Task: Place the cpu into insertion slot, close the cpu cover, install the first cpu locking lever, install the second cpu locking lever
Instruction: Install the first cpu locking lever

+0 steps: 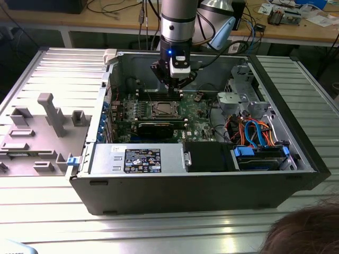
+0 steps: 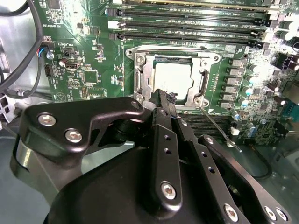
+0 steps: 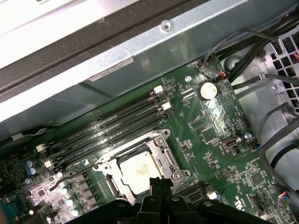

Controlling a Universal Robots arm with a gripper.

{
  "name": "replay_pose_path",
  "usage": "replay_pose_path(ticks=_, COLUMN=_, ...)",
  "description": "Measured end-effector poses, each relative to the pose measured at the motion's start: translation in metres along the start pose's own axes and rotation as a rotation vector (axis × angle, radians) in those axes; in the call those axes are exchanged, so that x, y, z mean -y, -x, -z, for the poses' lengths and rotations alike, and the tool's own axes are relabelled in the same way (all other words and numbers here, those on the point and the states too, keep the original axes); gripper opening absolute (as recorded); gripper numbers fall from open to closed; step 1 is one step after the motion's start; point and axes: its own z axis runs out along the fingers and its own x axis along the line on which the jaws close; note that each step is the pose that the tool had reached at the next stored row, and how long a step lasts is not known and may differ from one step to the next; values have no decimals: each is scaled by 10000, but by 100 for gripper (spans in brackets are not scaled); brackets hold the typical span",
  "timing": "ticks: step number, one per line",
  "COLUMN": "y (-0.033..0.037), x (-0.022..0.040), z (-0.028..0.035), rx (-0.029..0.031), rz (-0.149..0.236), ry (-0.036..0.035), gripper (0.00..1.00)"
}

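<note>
The cpu (image 2: 172, 80) lies flat in its socket on the green motherboard, its dull silver top showing through the square opening of the cpu cover (image 2: 140, 77), which lies down over it. In the first wrist view the cpu (image 3: 138, 169) and cover (image 3: 169, 158) look the same. A thin locking lever (image 2: 219, 128) sticks out slanted from one socket corner, unlatched. My gripper (image 2: 163, 95) hovers just above the socket's edge, shut with nothing between its fingers. The exterior view has the gripper (image 1: 179, 91) over the cpu (image 1: 165, 109), inside the open computer case.
Long memory slots (image 2: 187, 23) run beside the socket. A black expansion card (image 1: 159, 128) lies in front of it, a power supply (image 1: 140, 159) along the case's near wall, and drive bays with blue and orange cables (image 1: 254, 132) at the exterior view's right. A person's hair (image 1: 307, 233) shows at the lower right.
</note>
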Motion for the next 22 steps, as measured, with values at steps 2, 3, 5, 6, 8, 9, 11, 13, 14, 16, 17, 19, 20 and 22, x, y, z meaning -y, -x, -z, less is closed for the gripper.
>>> replay_pose_path(ticks=2, y=0, x=0, z=0, rx=1, rz=55, ry=2, gripper=11)
replay_pose_path(ticks=3, y=0, x=0, z=0, rx=1, rz=78, ry=2, gripper=11)
replay_pose_path(ticks=5, y=0, x=0, z=0, rx=1, rz=131, ry=2, gripper=11)
replay_pose_path(ticks=6, y=0, x=0, z=0, rx=2, rz=191, ry=2, gripper=11)
replay_pose_path(ticks=8, y=0, x=0, z=0, rx=3, rz=279, ry=5, gripper=11)
replay_pose_path(ticks=9, y=0, x=0, z=0, rx=3, rz=316, ry=6, gripper=11)
replay_pose_path(ticks=11, y=0, x=0, z=0, rx=3, rz=396, ry=7, gripper=11)
replay_pose_path(ticks=13, y=0, x=0, z=0, rx=4, rz=464, ry=8, gripper=11)
replay_pose_path(ticks=14, y=0, x=0, z=0, rx=5, rz=516, ry=9, gripper=11)
replay_pose_path(ticks=16, y=0, x=0, z=0, rx=5, rz=611, ry=10, gripper=11)
replay_pose_path(ticks=17, y=0, x=0, z=0, rx=7, rz=693, ry=12, gripper=11)
replay_pose_path(ticks=19, y=0, x=0, z=0, rx=7, rz=812, ry=14, gripper=11)
replay_pose_path(ticks=20, y=0, x=0, z=0, rx=7, rz=842, ry=14, gripper=11)
replay_pose_path(ticks=22, y=0, x=0, z=0, rx=8, rz=937, ry=16, gripper=11)
